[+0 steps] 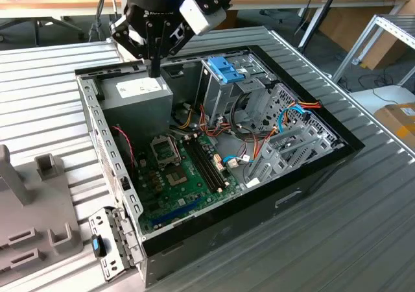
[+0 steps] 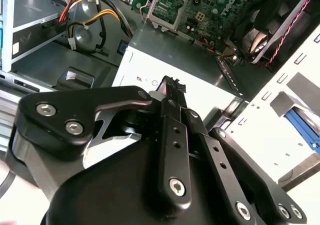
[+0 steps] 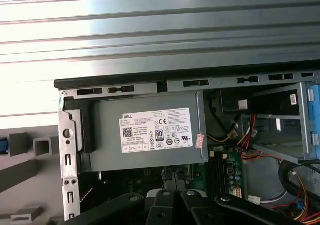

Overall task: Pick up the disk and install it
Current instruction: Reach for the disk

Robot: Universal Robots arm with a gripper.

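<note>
The gripper (image 1: 155, 66) hangs over the grey power box (image 1: 139, 91) in a corner of the open computer case (image 1: 259, 220), which sits on the worktop (image 1: 363, 240). Its fingers (image 2: 174, 125) are pressed together with nothing between them. In the second wrist view the disk (image 2: 302, 127) shows its blue edge. It sits in the pale holder (image 2: 270, 130) beside the case, apart from the gripper.

Bright, even light, with glare washing out the ribbed table (image 3: 100, 35) in the first wrist view.
</note>
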